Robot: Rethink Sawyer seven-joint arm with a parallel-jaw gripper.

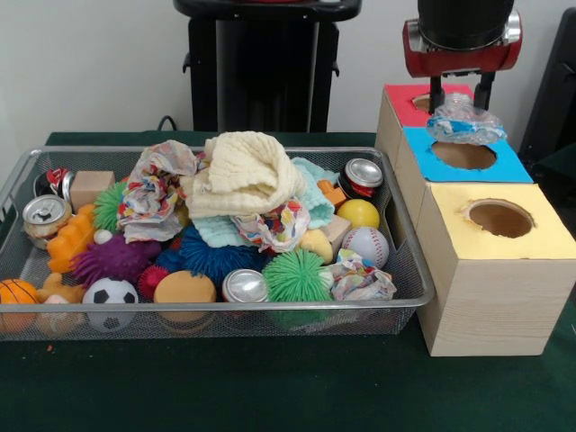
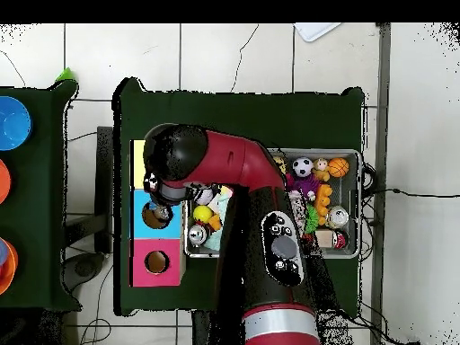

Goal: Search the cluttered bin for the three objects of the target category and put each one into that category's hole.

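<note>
End effector (image 1: 461, 101) sits over the row of boxes, fingers closed down on a crushed clear plastic bottle with a blue label, which hangs just under the tips, right above the blue-topped box (image 1: 468, 157) and its hole (image 1: 463, 155); bottle's far edge overlaps the red-topped box (image 1: 402, 101) behind. Overhead view agrees: arm's head is over the blue square (image 2: 155, 216), w/ yellow-topped box (image 1: 500, 236) on one side and red on the other. Bottle looks v. light, thin, crinkly, somewhat stiff — springs back when squeezed, prob. a bit slick, so a pinch through a bunched fold holds better than an edge; not fragile. Being so light it may cling to the fingers on release or drift and catch on the hole's rim, as it looks nearly as wide as the hole. Judging by position, step in hand = drop into blue hole. Further out, wire bin (image 1: 409, 270) on the green table (image 1: 270, 387) is packed: cream cloth (image 1: 243, 175) on top, patterned crumpled paper wads (image 1: 155, 184), cans (image 1: 363, 175), balls, spiky toys. Couldn't spot more clear plastic in bin; may be buried.
</note>
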